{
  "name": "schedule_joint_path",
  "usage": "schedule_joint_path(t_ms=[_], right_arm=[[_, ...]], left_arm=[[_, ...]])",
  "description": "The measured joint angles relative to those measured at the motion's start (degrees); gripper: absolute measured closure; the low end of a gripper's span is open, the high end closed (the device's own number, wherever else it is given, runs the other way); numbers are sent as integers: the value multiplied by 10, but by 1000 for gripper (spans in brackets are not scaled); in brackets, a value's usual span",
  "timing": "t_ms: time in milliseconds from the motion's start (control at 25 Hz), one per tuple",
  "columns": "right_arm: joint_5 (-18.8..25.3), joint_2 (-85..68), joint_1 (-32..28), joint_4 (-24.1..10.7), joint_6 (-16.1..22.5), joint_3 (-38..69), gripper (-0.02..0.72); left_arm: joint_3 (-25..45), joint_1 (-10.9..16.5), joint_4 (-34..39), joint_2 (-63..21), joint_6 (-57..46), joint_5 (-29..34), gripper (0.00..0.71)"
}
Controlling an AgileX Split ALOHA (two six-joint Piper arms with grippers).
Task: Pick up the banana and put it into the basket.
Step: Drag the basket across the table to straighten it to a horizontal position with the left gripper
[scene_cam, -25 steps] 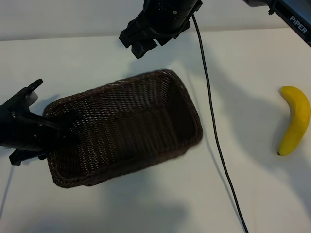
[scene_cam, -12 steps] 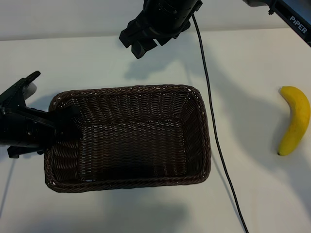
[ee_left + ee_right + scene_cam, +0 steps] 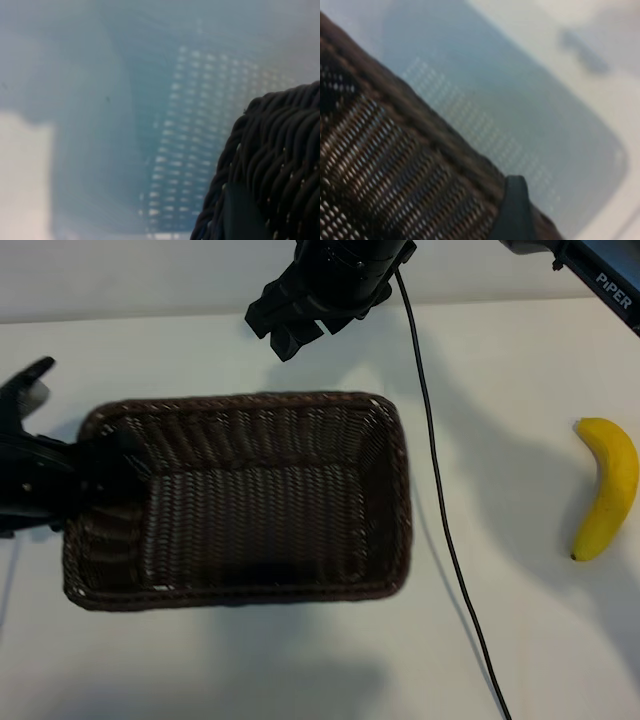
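Basket (image 3: pixel 240 500) swung level, then shifted left with left gripper (image 3: pixel 60 485).

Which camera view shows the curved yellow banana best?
The exterior view: the curved yellow banana lies whole and unobstructed on the white table, apart from the dark-brown woven wicker basket. Neither wrist view shows it; both show only basket weave and table.

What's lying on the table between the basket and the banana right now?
In the exterior view, a black cable runs down the table between the basket and the banana. Otherwise that stretch is bare white surface.
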Motion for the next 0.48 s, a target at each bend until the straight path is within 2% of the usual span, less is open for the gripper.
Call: schedule_joint_path(t_ms=[120, 480], right_arm=[[0, 0, 0, 0, 0, 0, 133], [0, 0, 0, 0, 0, 0, 133]], left_arm=[[-18, 14, 2, 2, 12, 5, 360], [-84, 16, 14, 86, 16, 22, 360]])
